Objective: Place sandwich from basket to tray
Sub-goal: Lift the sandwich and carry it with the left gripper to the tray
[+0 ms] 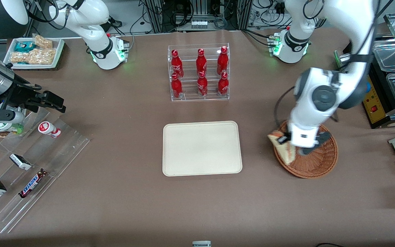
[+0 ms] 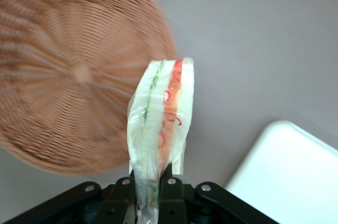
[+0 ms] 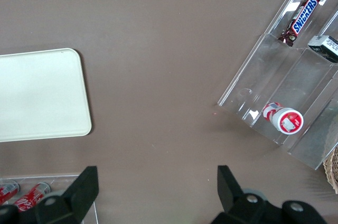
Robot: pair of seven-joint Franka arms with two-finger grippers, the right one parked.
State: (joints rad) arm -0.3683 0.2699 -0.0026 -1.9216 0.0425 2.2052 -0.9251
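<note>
**Sandwich held in the jaws above the basket edge; tray bare**

The left arm's gripper [image 1: 284, 139] sits over the rim of the basket [image 1: 315, 164], on the side of the basket that faces the tray [image 1: 202, 148]. Its jaws are pinched on the sandwich [image 1: 283, 146]. The wrist view confirms the grip: the two black fingers [image 2: 171, 195] press against the wrapped wedge [image 2: 161, 129] from either side, and the cut edge with its green and red-orange filling stripes faces the camera.

In the front view the sandwich hangs at the basket's rim, partly over the wicker and partly over the brown desk [image 1: 115, 206]. It appears lifted clear of the basket floor; contact with the rim cannot be ruled out from these views. The wrist view shows the woven basket [image 2: 74, 71] with nothing lying in its visible part, and a corner of the tray [image 2: 288, 176] close by.

The tray lies flat at the middle of the desk, apart from the basket, with nothing on it.

Other items noted: a clear rack of red bottles [image 1: 199, 73] stands farther from the front camera than the tray. Toward the parked arm's end of the desk, a clear stepped rack [image 1: 29, 171] holds a Snickers bar [image 1: 32, 184], and a white dish of snack packs [image 1: 34, 51] sits near the corner.
</note>
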